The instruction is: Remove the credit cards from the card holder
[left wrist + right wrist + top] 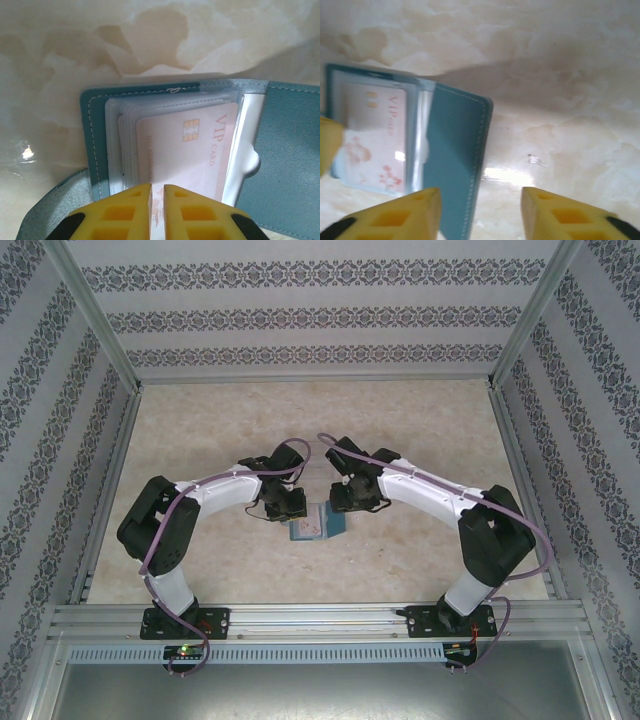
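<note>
Left gripper [157, 192] sat pressed almost together at the near edge of the card [187, 150]; whether it nipped the card or just the sleeves [125, 145] I couldn't tell. Card lay straight ahead of those fingers, long axis in line with them, so my left arm was nearer. It was pale pink and glossy with a gold chip, tucked inside the holder [290, 150], teal with stitched edges, open on the marbled table [150, 45]. Right gripper [481, 200] hung spread, holder ahead-left.
</note>
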Controlling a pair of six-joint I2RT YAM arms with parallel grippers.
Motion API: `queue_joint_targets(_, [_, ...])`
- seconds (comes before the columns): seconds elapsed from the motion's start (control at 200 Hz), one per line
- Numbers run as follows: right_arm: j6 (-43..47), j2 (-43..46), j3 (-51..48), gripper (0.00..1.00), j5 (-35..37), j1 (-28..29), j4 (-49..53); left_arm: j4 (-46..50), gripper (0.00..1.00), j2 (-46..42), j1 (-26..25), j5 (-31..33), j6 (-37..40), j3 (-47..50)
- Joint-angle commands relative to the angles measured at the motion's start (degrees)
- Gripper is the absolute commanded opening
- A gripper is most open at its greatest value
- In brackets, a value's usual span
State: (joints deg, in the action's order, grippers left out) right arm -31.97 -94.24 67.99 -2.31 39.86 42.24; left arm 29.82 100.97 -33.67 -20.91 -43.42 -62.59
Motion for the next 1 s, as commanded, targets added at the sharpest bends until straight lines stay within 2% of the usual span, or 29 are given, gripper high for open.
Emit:
queue_joint_targets(0.0, [-2.86, 2.88, 0.39, 0.39, -6.57, -0.41, -3.99, 1.71, 0.13, 0.74, 0.44, -0.25, 1.46, -0.23])
queue_joint_targets(0.14, [-5.91, 1.37, -1.97, 0.31, -15.52, -0.83, -9.50, 1.70, 0.12, 1.24, 0.38, -0.51, 1.66, -0.20])
queue_joint_targets(0.34, [-9.05, -1.56, -8.72, 0.25, -22.96, -3.34, -19.29, 1.97, 0.12, 1.78, 0.44, -0.63, 1.92, -0.37])
queue_joint_targets(0.674, [-8.52, -4.62, -14.23, 0.23, -27.41, -6.63, -28.19, 2.40, 0.12, 2.61, 0.45, -0.77, 2.11, -0.68])
queue_joint_targets(0.784, [-8.52, -5.40, -14.53, 0.26, -29.11, -6.85, -30.22, 2.39, 0.12, 2.92, 0.41, -0.91, 2.05, -0.69])
queue_joint_targets(0.994, [-8.17, -7.07, -13.66, 0.27, -30.15, -6.40, -30.28, 2.63, 0.12, 3.44, 0.44, -0.89, 2.28, -0.86])
